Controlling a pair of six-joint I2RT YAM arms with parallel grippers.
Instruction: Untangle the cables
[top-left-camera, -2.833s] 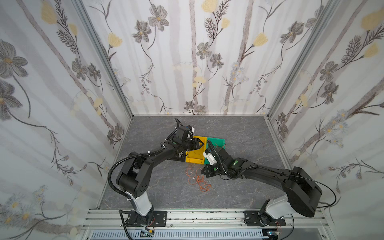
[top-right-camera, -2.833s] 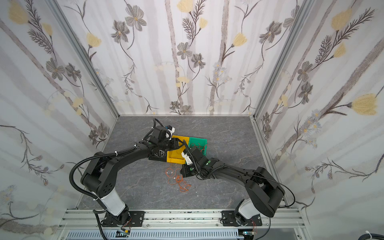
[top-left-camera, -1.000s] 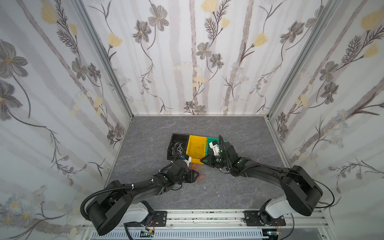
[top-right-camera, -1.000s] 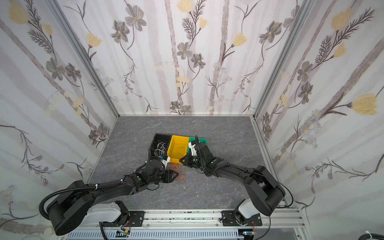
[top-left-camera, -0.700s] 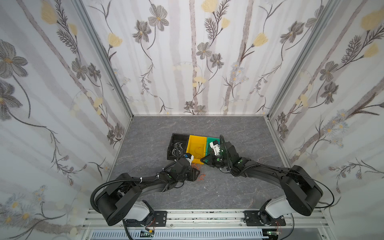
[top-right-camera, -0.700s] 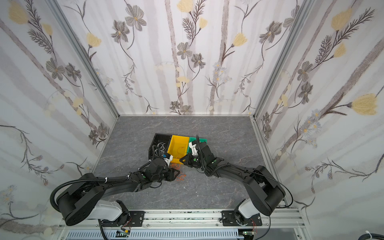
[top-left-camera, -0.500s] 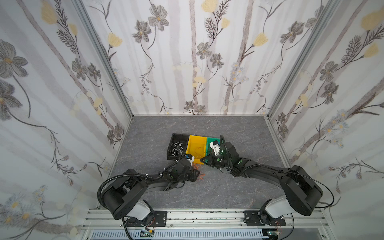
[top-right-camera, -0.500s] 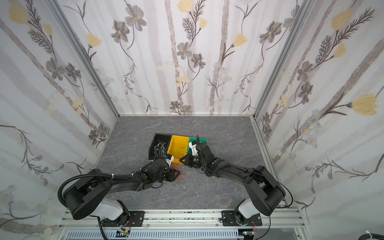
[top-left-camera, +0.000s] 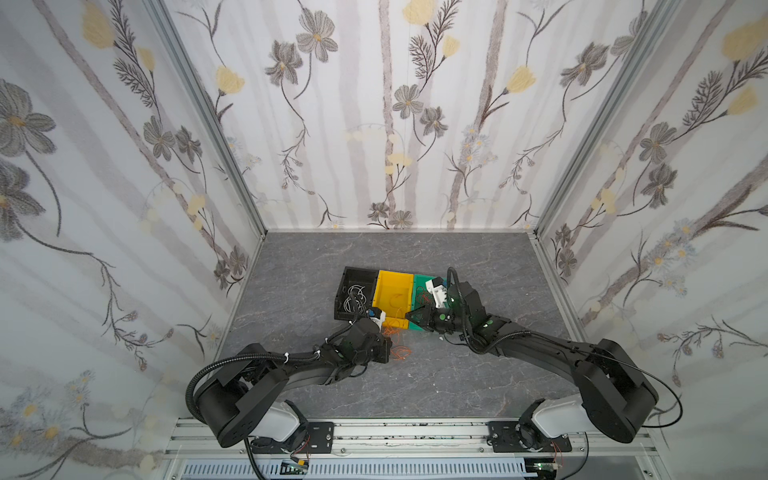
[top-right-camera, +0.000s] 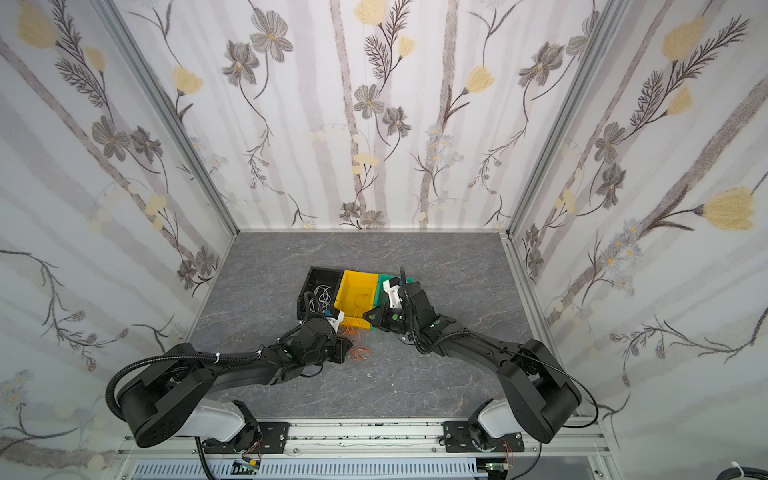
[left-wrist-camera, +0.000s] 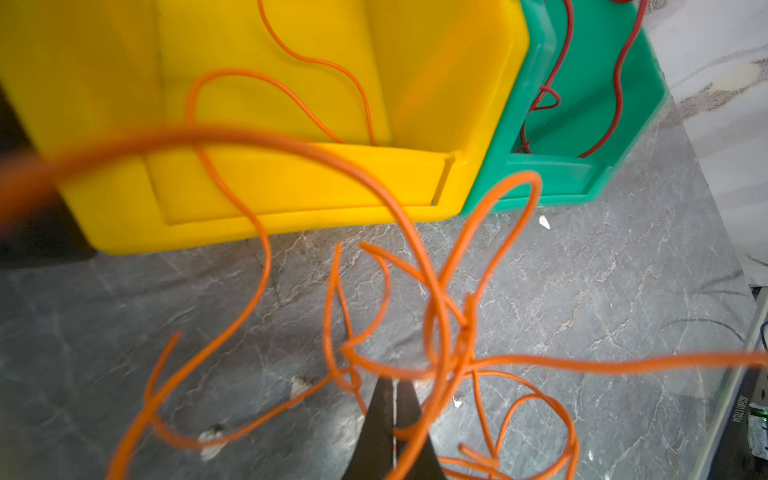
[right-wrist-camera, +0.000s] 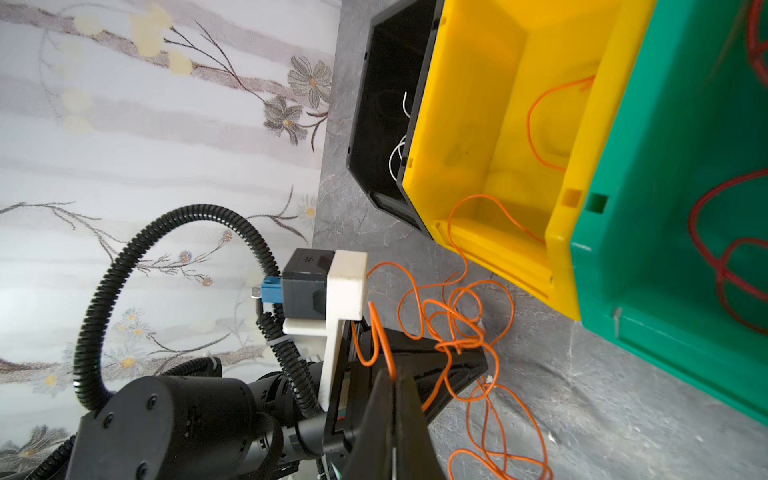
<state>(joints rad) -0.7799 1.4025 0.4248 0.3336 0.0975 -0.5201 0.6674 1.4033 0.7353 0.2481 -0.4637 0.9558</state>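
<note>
A tangle of thin orange cables (top-left-camera: 398, 351) (top-right-camera: 360, 352) lies on the grey table in front of the yellow bin (top-left-camera: 392, 275). My left gripper (left-wrist-camera: 395, 380) (top-left-camera: 388, 345) is shut on a strand at the knot (left-wrist-camera: 451, 353). My right gripper (right-wrist-camera: 392, 374) (top-left-camera: 409, 316) hovers by the yellow bin's front edge, shut on an orange loop (right-wrist-camera: 380, 332). In the right wrist view the left gripper (right-wrist-camera: 480, 357) sits in the tangle (right-wrist-camera: 457, 320). Red cables (left-wrist-camera: 548, 91) lie in the green bin (left-wrist-camera: 590, 174). White cables (top-left-camera: 356, 292) lie in the black bin (top-left-camera: 348, 274).
The three bins stand side by side mid-table: black, yellow (top-right-camera: 358, 275), green (top-right-camera: 384, 279). One orange strand (right-wrist-camera: 536, 124) rests inside the yellow bin (right-wrist-camera: 561, 232) and another runs over its front lip. Patterned walls close in three sides.
My left gripper has come from over the yellow bin down to the orange tangle and shut its jaws on it within the last second. The right gripper has stayed shut by the yellow bin.
</note>
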